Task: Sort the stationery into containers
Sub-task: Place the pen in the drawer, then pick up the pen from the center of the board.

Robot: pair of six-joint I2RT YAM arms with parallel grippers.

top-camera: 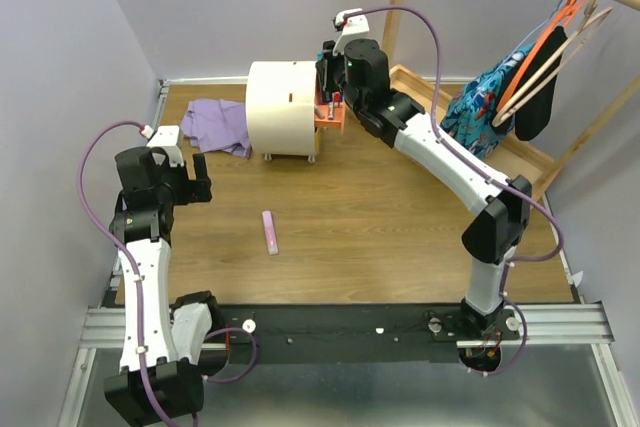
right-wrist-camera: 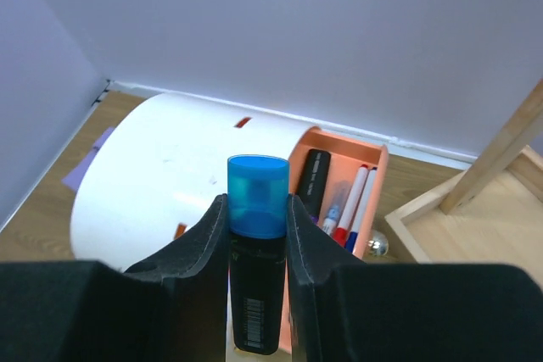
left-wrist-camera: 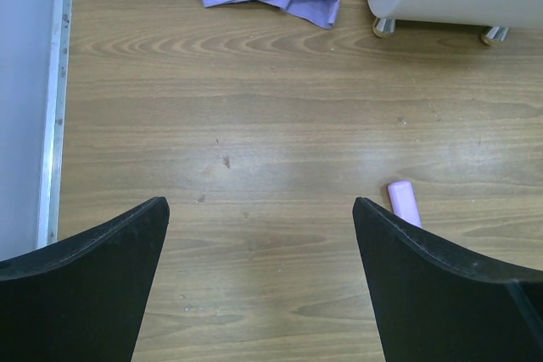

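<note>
right claw [right-wrist-camera: 257,209]: is clamping a blue-capped dark marker [right-wrist-camera: 257,277]; orange drawer [right-wrist-camera: 379,192] is standing open just ahead, holding pens [right-wrist-camera: 352,201]. left claw [left-wrist-camera: 259,205]: is gaping wide; pink bar [left-wrist-camera: 404,201] is lying ahead-right.

Marker [right-wrist-camera: 257,281]: barcode [right-wrist-camera: 254,318] on its dark barrel; digits too small to read.
Elsewhere: no legible text.

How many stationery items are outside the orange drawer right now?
2: the pink bar lying on the table, and a blue-capped marker gripped by the right end effector by the drawer. Others may be hidden.
</note>
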